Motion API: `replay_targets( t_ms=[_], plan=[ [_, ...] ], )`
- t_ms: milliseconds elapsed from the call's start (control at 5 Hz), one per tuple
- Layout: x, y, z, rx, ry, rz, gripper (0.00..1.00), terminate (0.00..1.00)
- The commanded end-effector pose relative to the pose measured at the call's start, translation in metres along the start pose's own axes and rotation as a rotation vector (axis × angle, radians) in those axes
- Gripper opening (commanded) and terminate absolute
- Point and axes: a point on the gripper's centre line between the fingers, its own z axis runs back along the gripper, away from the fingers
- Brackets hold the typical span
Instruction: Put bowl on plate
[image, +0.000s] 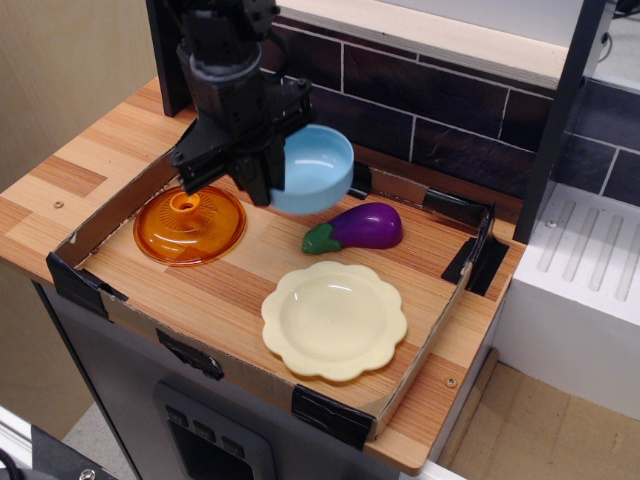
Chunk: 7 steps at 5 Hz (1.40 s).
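My black gripper (262, 178) is shut on the left rim of the light-blue bowl (315, 170). It holds the bowl tilted in the air above the back of the tray. The cream-yellow scalloped plate (334, 320) lies flat at the front right of the tray, in front of and to the right of the bowl, with nothing on it.
An orange ridged dish with a knob (190, 222) lies at the tray's left, just below my gripper. A purple toy eggplant (357, 228) lies between bowl and plate. A low cardboard tray wall (112, 205) rings the area. A dark brick wall (440, 110) stands behind.
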Motion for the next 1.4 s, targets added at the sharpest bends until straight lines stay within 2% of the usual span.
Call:
replay_targets(
  t_ms=[0,200,400,1000,1200],
  plan=[
    [-0.039,0.035,0.001,0.041,0.114,-0.356,0.00,0.00],
    [-0.051,0.043,-0.010,0.044,0.097,-0.445,0.00,0.00],
    [-0.055,0.043,-0.019,0.022,0.044,-0.469,0.00,0.00],
    [-0.045,0.031,-0.018,-0.017,0.010,-0.432,0.00,0.00],
    [-0.044,0.033,-0.020,-0.009,0.013,-0.434,0.00,0.00]
  ],
)
